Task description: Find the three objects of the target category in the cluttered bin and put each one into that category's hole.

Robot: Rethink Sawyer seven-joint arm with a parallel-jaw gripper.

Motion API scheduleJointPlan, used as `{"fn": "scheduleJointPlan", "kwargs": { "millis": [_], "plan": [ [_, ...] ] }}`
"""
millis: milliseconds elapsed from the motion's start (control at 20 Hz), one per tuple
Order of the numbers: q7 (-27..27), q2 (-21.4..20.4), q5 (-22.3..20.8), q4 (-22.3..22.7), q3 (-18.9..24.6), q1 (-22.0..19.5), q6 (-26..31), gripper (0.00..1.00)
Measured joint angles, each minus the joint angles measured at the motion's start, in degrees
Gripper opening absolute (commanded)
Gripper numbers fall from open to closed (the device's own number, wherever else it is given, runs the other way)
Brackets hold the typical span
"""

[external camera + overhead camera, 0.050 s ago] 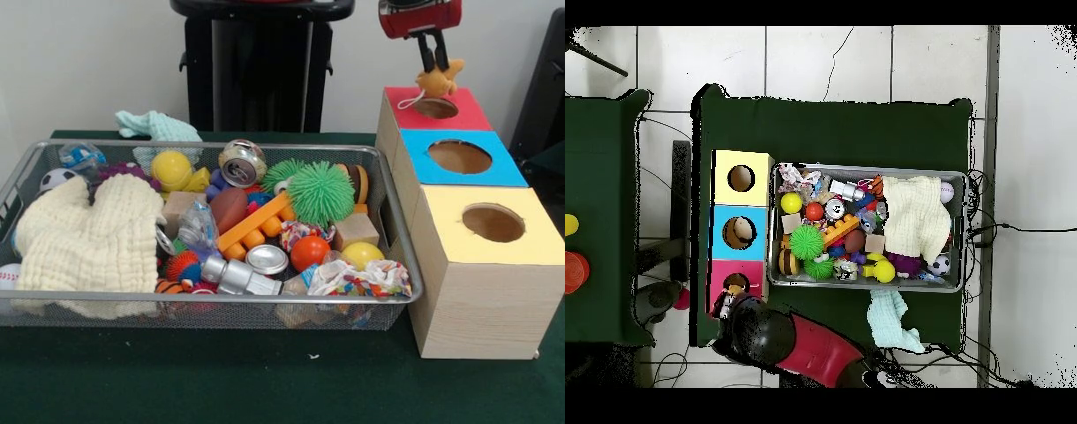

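Note:
My gripper (433, 65) hangs at the top right, shut on a small orange plush toy (440, 82) with a white string. The toy dangles just over the round hole of the red-topped box (472, 115). In the overhead view the gripper (730, 301) covers part of that red box (737, 270). Beside it stand a blue-topped box (508, 168) and a yellow-topped box (538, 247), each with a hole. The wire mesh bin (212, 303) holds a green spiky ball (320, 193), cans (242, 163), balls, blocks and a cream cloth (84, 238).
A teal cloth (157, 126) lies on the green table behind the bin. In the overhead view a second dark table (600, 220) stands at the left with a yellow and an orange object at its edge. Cables run over the tiled floor.

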Motion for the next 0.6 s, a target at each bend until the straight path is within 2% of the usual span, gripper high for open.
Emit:
{"fn": "scheduleJointPlan", "kwargs": {
  "millis": [600],
  "plan": [
    [0.0,0.0,-0.7,0.0,0.8,0.0,-1.2,0.00]
  ]
}}
